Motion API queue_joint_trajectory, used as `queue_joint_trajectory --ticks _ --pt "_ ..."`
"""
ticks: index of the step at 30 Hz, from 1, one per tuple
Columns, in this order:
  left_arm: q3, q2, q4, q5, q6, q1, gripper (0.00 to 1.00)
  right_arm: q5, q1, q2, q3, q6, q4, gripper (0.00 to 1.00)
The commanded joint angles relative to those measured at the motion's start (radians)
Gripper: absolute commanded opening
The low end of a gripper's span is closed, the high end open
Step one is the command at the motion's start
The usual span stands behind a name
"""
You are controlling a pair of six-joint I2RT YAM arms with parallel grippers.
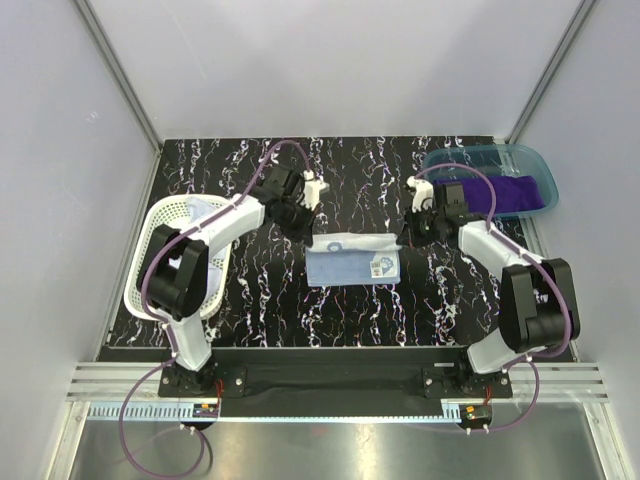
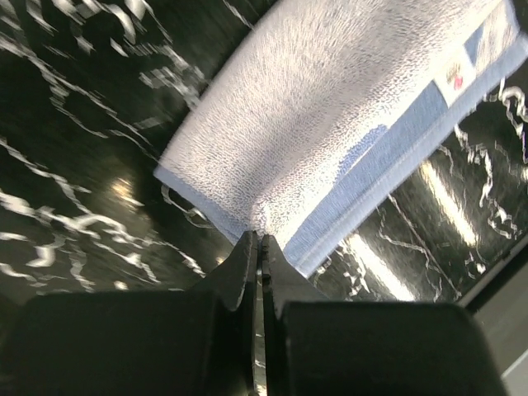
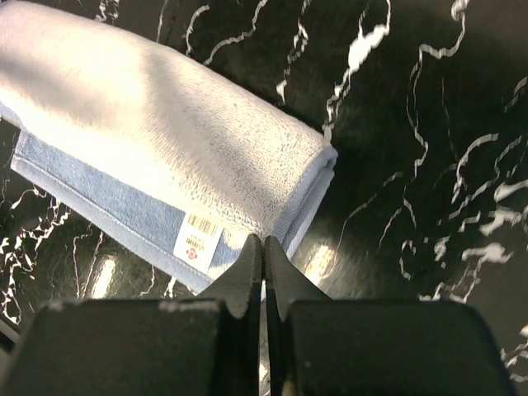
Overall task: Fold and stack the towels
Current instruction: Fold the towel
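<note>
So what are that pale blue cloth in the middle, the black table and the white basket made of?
The towel looks like soft terry cloth, matte, its fuzzy pile visible close up. The table seems glossy marble-patterned laminate or stone: it mirrors lights. The basket looks like perforated moulded plastic.

The top camera looks steeply down from high above the light blue towel (image 1: 352, 258), taking in the whole table (image 1: 250, 300). The 2 wrist cameras look down close at that towel's left and right ends; all 3 views share it.
</note>
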Motion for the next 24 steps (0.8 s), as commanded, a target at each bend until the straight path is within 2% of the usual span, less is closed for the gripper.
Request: queue_joint_trajectory --ticks 1,8,13,21,24 --pt "-0.049 -0.070 0.020 -0.030 -0.032 -0.024 0.00 0.043 0.013 -0.081 -0.035 0.049 0.024 0.00" --pt "-0.141 -0.129 0.054 -0.050 -0.092 -0.061 0.00 0.041 0.050 -0.115 -0.051 0.106 -0.085 0.03" --pt "-0.196 -0.159 0.073 -0.074 -0.117 -0.078 0.00 0.113 0.076 -0.089 -0.060 0.155 -0.142 0.04" --pt "-0.227 -0.136 0.051 -0.120 -0.134 -0.116 0.00 0.121 0.076 -0.099 -0.065 0.207 -0.180 0.08" --pt "-0.231 -0.138 0.042 -0.133 -0.143 -0.135 0.09 0.115 0.079 -0.104 -0.054 0.230 -0.204 0.16"
